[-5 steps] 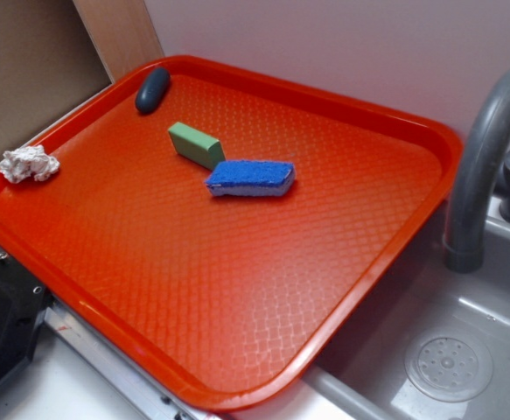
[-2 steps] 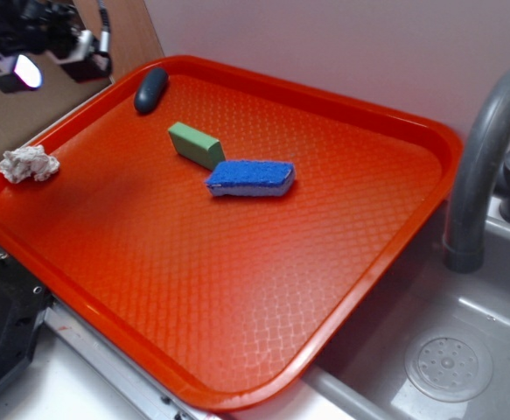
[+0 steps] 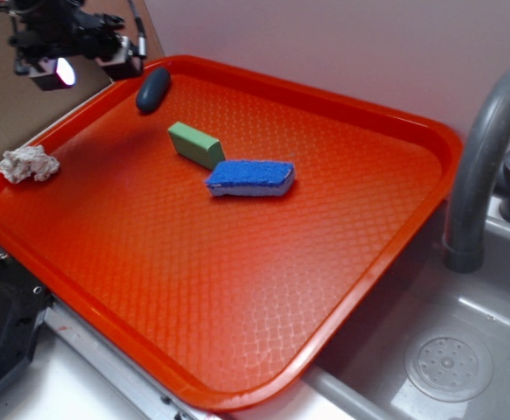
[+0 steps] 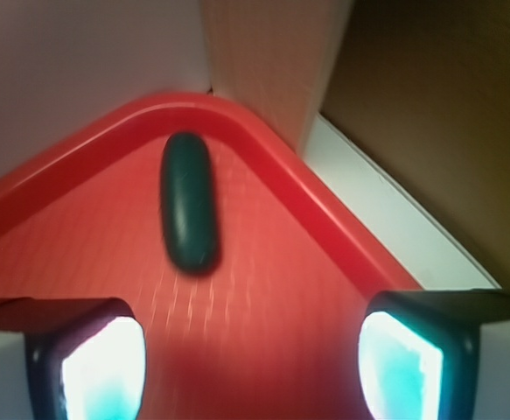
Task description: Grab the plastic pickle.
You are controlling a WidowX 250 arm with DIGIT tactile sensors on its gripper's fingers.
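Note:
The plastic pickle (image 3: pixel 152 89) is a small dark blue-green oblong lying in the far left corner of the orange tray (image 3: pixel 237 289). In the wrist view the pickle (image 4: pixel 189 201) lies ahead of the jaws and a little left of centre, near the tray's corner. My gripper (image 3: pixel 88 52) hangs in the air at the upper left, above the tray's left rim and left of the pickle. In the wrist view the gripper (image 4: pixel 250 363) is open and empty, its two lit pads (image 4: pixel 104 372) wide apart over bare tray.
A light green rectangular block (image 3: pixel 197 144) and a blue sponge (image 3: pixel 251 178) lie mid-tray. A crumpled white wad (image 3: pixel 29 164) sits on the left rim. A cardboard wall stands behind the left corner. A grey faucet (image 3: pixel 486 157) and sink (image 3: pixel 447 363) are at the right.
My gripper has come into view from the upper left and moved right, closer to the pickle. The objects on the tray have not moved.

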